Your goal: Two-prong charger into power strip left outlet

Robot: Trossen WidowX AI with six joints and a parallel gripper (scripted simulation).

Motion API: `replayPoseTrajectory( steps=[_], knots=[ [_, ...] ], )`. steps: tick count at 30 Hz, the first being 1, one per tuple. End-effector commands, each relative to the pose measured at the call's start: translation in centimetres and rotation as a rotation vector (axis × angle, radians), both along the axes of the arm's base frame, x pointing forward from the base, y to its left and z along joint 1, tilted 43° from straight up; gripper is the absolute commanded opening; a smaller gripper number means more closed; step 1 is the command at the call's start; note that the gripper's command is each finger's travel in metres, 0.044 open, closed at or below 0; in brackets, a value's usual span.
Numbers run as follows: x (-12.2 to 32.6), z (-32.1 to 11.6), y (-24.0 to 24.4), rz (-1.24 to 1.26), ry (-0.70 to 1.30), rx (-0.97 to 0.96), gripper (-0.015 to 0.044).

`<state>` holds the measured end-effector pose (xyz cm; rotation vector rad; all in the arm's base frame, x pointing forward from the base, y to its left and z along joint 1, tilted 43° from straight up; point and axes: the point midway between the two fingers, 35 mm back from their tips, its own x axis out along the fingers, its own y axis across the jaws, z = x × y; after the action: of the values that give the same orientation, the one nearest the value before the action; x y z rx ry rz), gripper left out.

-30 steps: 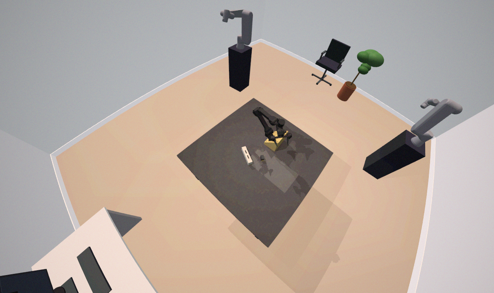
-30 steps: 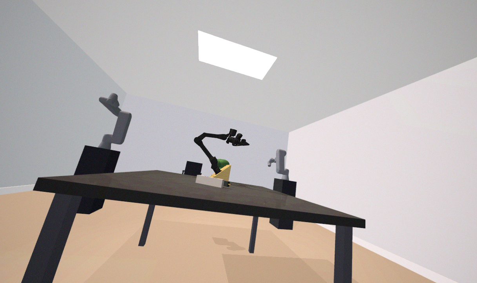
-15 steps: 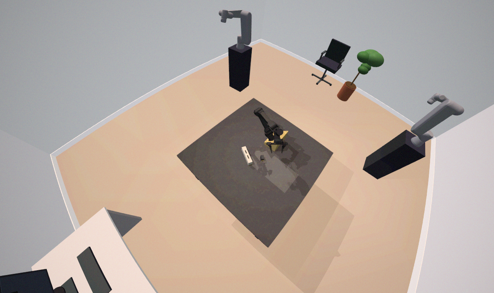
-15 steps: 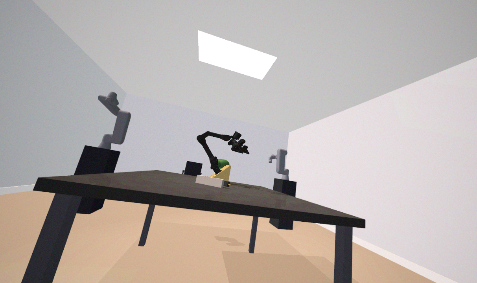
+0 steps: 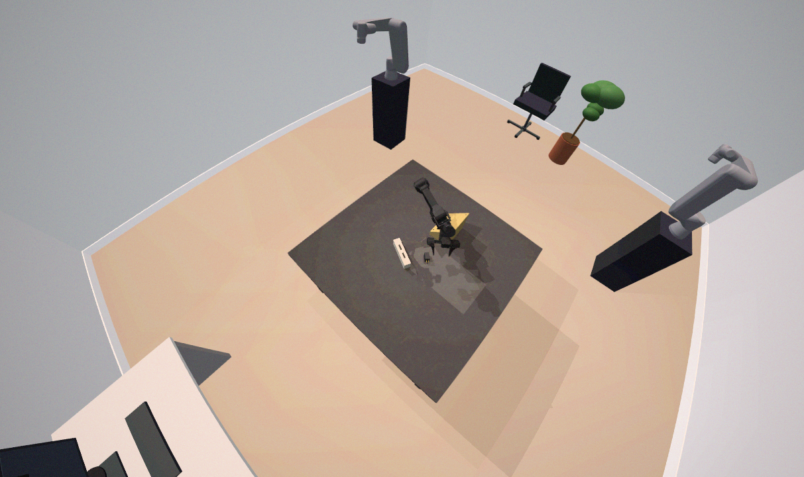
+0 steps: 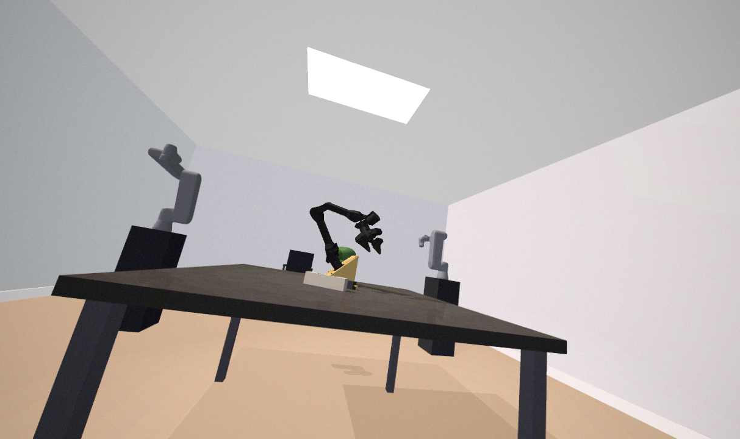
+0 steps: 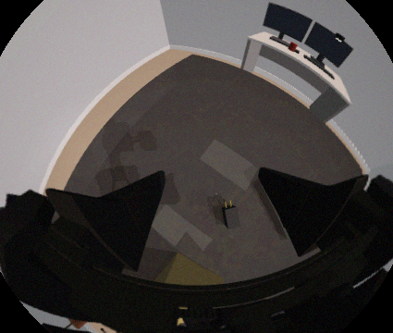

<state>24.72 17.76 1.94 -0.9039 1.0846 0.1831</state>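
The charger (image 5: 427, 257) (image 6: 351, 285) (image 7: 231, 217) is a small dark block with two brass prongs, lying on the dark table top. The power strip (image 5: 402, 253) (image 6: 326, 280) is a white bar with two dark outlets on its upper face, a short way left of the charger in the top view; I do not see it in the wrist view. My gripper (image 5: 441, 254) (image 6: 374, 252) (image 7: 214, 174) is open and empty, pointing down, well above the table. In the wrist view the charger shows between and beyond the fingertips, nearer the right finger.
The yellow wedge base (image 5: 459, 223) (image 6: 350, 268) (image 7: 189, 272) of my arm stands beside the charger. The dark table (image 5: 356, 314) (image 6: 197, 294) (image 7: 196, 92) carries these things. Two grey arms on black pedestals, a chair, a plant and a white desk stand away from the table.
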Motion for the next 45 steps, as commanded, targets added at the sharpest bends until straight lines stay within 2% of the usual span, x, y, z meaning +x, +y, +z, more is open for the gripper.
replayPoseTrajectory(
  steps=[1,28,45],
  knots=[
    [0.2,-0.8,-1.8,-0.031,0.051,-0.07,0.044],
    [-1.8,-3.8,-14.3,-0.264,0.518,-0.454,0.044],
    [-1.9,-4.8,-15.8,-0.268,0.529,-0.461,0.044]
  ],
)
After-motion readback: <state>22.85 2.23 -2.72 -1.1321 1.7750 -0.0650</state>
